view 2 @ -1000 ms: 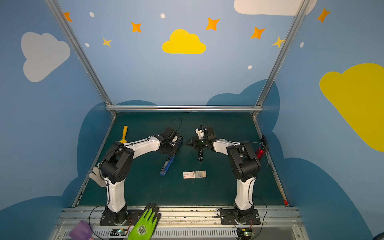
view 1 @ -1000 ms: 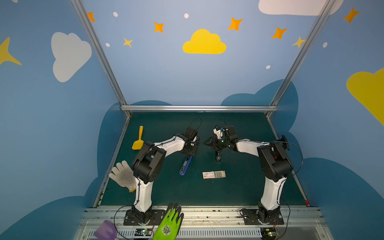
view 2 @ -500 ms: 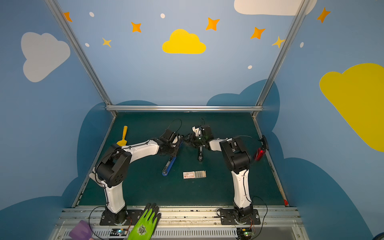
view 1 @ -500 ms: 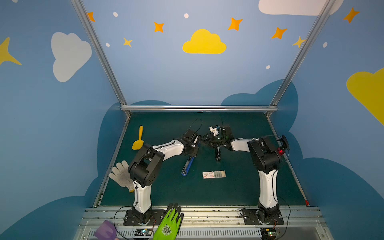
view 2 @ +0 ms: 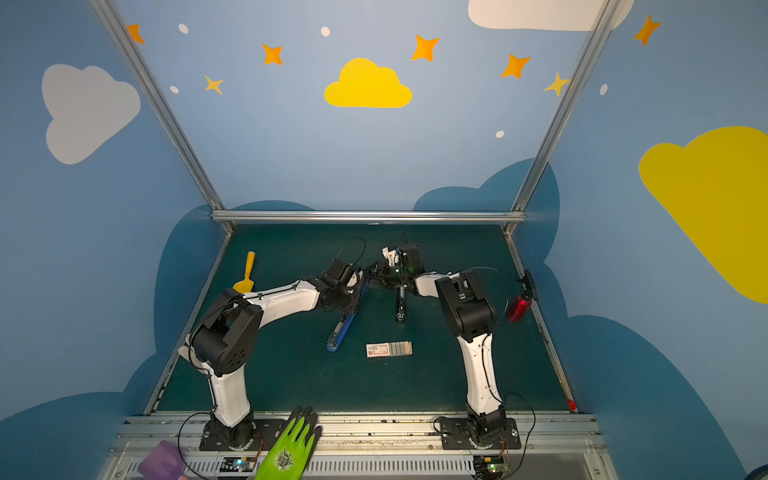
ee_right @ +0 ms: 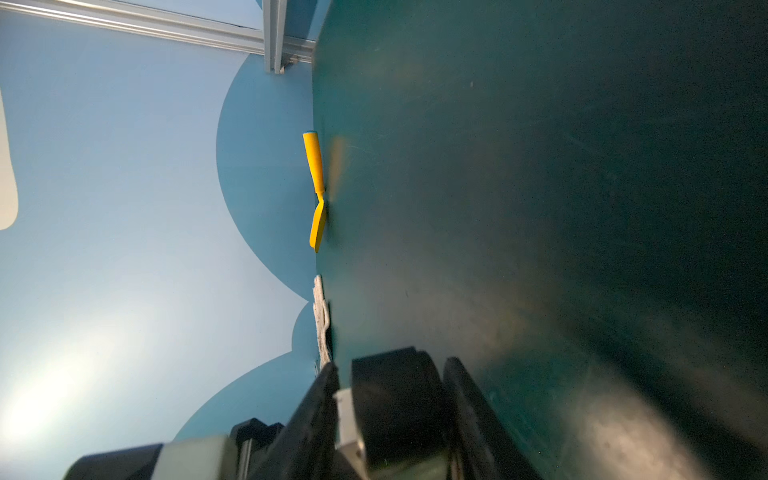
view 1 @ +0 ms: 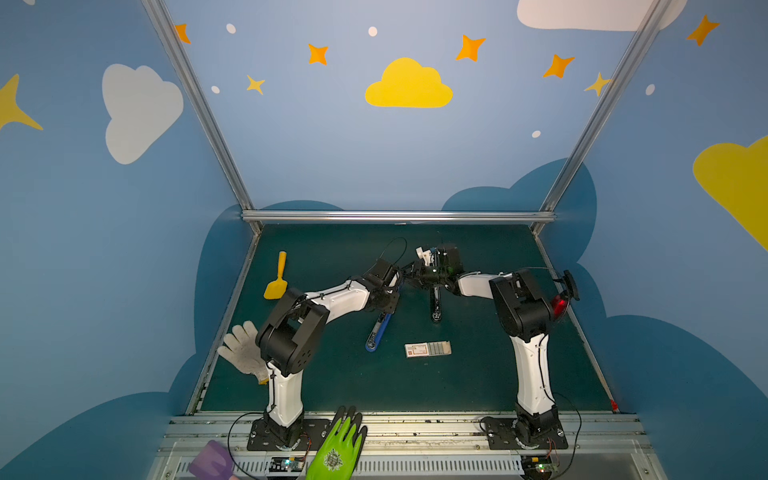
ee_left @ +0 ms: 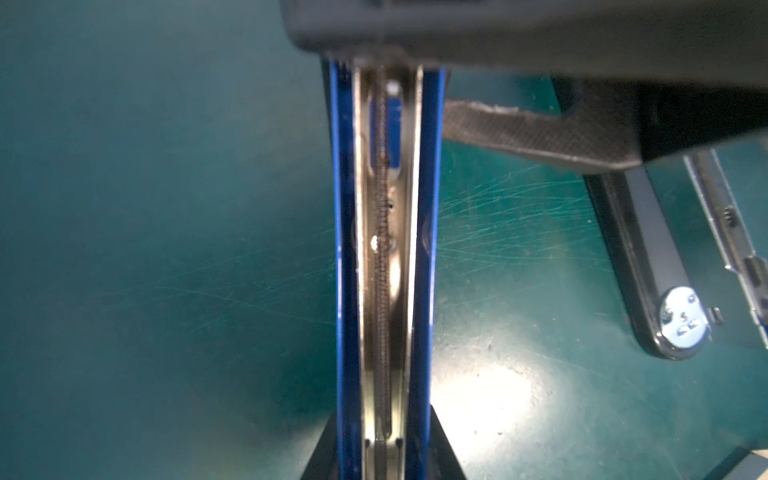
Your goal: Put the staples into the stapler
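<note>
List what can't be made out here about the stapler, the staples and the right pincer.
Right pincer: grip unclear; tiny in both top views, blurred at the right wrist view's edge.
Stapler's blue top: staples inside untellable; the left wrist view shows no clear strip of them.
Staple box: print too small in both top views.
Stapler's hinge: covered by the arms in both top views.

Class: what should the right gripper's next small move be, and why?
Probably the right gripper should move toward the staples: the stapler is already open, its blue top in the left gripper, while the staples sit untouched on the mat.
</note>
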You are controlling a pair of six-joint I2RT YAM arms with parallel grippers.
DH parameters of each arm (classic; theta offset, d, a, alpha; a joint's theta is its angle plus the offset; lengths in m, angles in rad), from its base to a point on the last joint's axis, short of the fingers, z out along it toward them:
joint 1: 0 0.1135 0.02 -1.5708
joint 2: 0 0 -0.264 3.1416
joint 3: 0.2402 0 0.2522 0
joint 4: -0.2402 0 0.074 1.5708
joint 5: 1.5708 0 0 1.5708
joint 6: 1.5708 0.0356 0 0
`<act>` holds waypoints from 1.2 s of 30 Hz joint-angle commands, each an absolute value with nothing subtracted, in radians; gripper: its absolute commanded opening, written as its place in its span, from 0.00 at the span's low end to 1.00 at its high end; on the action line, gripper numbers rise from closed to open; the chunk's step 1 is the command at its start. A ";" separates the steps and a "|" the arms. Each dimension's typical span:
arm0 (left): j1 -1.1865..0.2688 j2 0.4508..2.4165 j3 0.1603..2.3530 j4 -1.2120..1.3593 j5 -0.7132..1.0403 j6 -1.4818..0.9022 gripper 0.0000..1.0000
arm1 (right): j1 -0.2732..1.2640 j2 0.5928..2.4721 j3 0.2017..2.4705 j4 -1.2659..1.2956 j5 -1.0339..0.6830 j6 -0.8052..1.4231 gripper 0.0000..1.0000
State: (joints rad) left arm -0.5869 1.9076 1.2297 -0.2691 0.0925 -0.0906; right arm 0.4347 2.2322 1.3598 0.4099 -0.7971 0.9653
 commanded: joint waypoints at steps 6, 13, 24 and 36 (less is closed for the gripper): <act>-0.597 1.836 1.222 -0.262 0.066 -0.111 0.36 | 0.421 2.243 1.379 0.459 -0.811 0.951 0.26; -0.620 1.648 1.050 -0.215 -0.010 -0.179 0.45 | 0.396 2.232 1.362 0.497 -0.822 0.958 0.23; -0.626 1.301 0.627 -0.021 -0.092 -0.335 0.45 | 0.388 2.233 1.367 0.485 -0.837 0.940 0.23; -0.588 1.175 0.379 0.267 -0.049 -0.228 0.53 | 0.388 2.235 1.374 0.490 -0.861 0.936 0.23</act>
State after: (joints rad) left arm -0.6010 1.1797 0.3897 0.1715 -0.0711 -0.2569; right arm 0.3878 2.2402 1.3598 0.4400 -0.8139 0.9348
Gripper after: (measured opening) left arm 0.524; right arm 0.311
